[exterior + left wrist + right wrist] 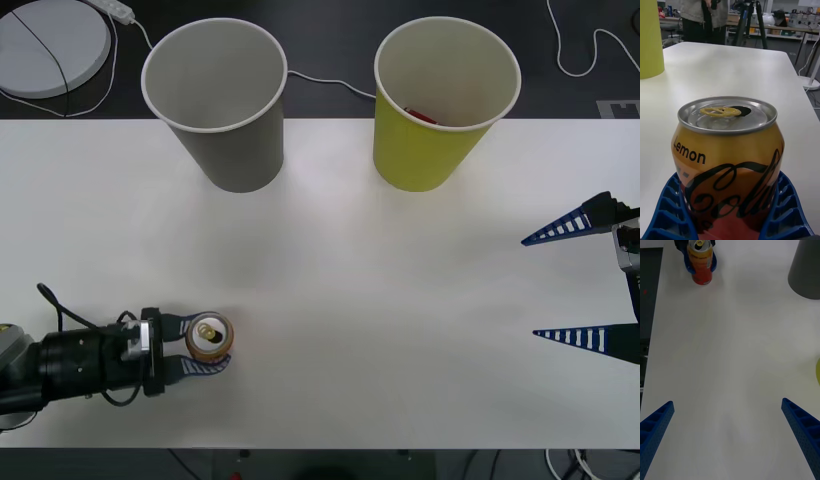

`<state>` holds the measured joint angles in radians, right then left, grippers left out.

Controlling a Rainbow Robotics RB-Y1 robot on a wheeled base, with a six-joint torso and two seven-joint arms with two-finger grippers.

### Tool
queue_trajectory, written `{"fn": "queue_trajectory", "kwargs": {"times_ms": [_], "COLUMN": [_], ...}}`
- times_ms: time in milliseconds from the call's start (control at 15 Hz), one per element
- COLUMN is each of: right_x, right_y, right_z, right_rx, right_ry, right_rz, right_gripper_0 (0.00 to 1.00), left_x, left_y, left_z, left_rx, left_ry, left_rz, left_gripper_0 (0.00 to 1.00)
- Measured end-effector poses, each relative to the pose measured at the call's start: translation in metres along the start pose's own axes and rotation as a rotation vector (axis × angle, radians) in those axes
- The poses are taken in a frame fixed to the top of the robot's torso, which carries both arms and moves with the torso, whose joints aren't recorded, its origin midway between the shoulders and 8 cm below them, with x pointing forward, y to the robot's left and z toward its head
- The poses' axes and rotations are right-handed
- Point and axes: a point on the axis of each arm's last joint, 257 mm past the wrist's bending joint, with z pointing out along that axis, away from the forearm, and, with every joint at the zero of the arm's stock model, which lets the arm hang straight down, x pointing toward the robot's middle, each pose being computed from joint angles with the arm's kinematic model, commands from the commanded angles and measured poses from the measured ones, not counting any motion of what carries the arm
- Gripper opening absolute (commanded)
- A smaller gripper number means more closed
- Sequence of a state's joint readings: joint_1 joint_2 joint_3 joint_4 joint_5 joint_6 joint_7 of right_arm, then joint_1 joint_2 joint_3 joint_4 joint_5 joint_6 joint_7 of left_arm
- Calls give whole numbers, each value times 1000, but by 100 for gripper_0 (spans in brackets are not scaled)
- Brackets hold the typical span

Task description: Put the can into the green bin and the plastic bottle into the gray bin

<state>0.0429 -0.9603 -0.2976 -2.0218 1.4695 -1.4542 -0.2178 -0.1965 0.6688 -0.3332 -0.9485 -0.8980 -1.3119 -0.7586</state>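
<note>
Near the tabletop's [330, 300] left front corner, the left end effector [207, 345] pinches the upright can [209, 338] between its blue fingers. At the far edge stand the gray bin [225, 110] and, to its right, the green bin [435, 115]. The right end effector [585, 285] hovers spread wide at the right edge.

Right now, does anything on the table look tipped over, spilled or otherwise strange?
Nothing is spilled or tipped. The can stands upright in the left gripper, already opened. One odd thing: a red object already lies inside the green bin. The gray bin stands upright.
</note>
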Motion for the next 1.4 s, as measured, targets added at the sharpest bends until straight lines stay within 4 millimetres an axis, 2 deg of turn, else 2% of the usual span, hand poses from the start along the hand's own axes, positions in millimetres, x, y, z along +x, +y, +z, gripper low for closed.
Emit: {"fn": "queue_trajectory", "kwargs": {"times_ms": [400,667,867,1200,1400], "right_x": [0,0,0,0,0], "right_y": [0,0,0,0,0], "right_z": [0,0,0,0,0], "right_rx": [0,0,0,0,0], "right_ry": [0,0,0,0,0], "right_rz": [0,0,0,0,0], "right_gripper_0": [100,100,100,100,100], "left_x": [-5,-15,-30,-66,-92], "left_y": [35,55,70,97,101], "left_z": [-55,-82,-98,-120,-119], "left_rx": [54,71,71,37,23], "left_ry": [188,304,377,545,617], "left_rz": [-3,-24,-39,-80,-82], "left_gripper_0": [0,0,0,0,0]}}
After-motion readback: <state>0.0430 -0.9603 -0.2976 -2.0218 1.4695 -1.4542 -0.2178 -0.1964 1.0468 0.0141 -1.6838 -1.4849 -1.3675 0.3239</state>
